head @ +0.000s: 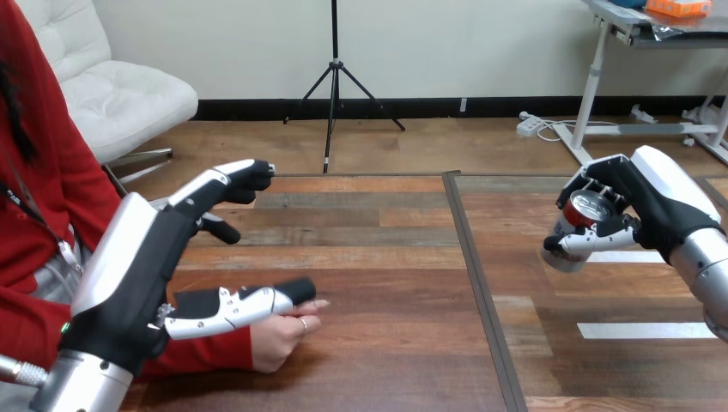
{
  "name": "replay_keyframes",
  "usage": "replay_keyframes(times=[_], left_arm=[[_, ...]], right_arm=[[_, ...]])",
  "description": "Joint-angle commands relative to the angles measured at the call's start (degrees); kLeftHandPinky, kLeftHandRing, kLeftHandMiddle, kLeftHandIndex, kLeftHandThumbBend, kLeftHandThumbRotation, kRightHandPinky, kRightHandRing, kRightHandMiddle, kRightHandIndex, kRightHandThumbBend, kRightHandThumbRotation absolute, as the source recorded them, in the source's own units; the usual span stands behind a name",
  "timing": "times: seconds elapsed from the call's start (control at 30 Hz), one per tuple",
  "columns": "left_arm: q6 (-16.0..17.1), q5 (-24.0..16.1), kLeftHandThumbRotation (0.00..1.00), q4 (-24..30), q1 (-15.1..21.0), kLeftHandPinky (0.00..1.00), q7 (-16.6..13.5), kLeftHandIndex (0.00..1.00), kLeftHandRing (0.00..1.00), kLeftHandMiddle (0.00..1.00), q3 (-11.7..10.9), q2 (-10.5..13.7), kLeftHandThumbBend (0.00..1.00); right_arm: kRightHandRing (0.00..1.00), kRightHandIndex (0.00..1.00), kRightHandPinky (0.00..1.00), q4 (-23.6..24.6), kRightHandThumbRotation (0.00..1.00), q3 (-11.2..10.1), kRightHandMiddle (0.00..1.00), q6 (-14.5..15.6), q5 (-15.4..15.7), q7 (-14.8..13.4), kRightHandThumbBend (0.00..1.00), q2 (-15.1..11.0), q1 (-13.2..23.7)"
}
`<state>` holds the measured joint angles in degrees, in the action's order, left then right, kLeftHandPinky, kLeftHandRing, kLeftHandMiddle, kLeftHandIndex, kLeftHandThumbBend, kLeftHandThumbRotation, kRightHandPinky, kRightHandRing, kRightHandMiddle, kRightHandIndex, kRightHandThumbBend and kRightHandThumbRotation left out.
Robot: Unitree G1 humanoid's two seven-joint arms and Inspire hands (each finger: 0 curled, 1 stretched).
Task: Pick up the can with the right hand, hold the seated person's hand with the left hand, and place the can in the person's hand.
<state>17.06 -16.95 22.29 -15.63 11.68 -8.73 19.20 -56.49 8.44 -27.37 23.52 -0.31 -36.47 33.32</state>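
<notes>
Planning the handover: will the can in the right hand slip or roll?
The can looks like smooth metal, so it might slip in the right hand curled round it. Being round, it could probably roll if laid sideways.

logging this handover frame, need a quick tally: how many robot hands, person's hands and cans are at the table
robot hands: 2 (left hand, open over the person's hand; right hand, curled round the can)
person's hand: 1
can: 1
total: 4
</notes>
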Motion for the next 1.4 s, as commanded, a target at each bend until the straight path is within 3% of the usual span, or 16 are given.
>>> replay_keyframes(times=[0.0, 0.2, 0.8, 1.37], left_arm=[[-1.8, -4.0, 0.43, 2.6, 2.4, 0.63, 0.3, 0.85, 0.84, 0.87, -0.2, 2.5, 1.0], [-1.2, -6.7, 0.4, 1.6, 2.7, 0.64, 0.3, 0.86, 0.83, 0.87, 0.7, 3.9, 1.0], [-4.2, -14.4, 0.3, 0.8, 2.8, 0.65, 3.0, 0.81, 0.79, 0.82, 2.8, 7.0, 1.0], [-8.8, -19.2, 0.21, 1.2, 3.8, 0.65, 6.5, 0.78, 0.78, 0.8, 4.6, 8.9, 1.0]], right_arm=[[0.44, 0.48, 0.45, 4.0, 0.0, -1.3, 0.49, -1.9, -1.2, -0.8, 0.7, -0.6, 1.6], [0.44, 0.49, 0.45, 4.9, 0.0, -1.2, 0.48, -2.0, -0.9, -1.1, 0.71, -0.6, 1.3], [0.43, 0.49, 0.43, 6.4, 0.0, -1.5, 0.48, -1.4, -1.0, -1.1, 0.71, -0.6, 1.1], [0.42, 0.49, 0.42, 6.5, 0.0, -1.7, 0.48, -1.9, -1.5, -0.6, 0.72, -0.5, 1.1]])
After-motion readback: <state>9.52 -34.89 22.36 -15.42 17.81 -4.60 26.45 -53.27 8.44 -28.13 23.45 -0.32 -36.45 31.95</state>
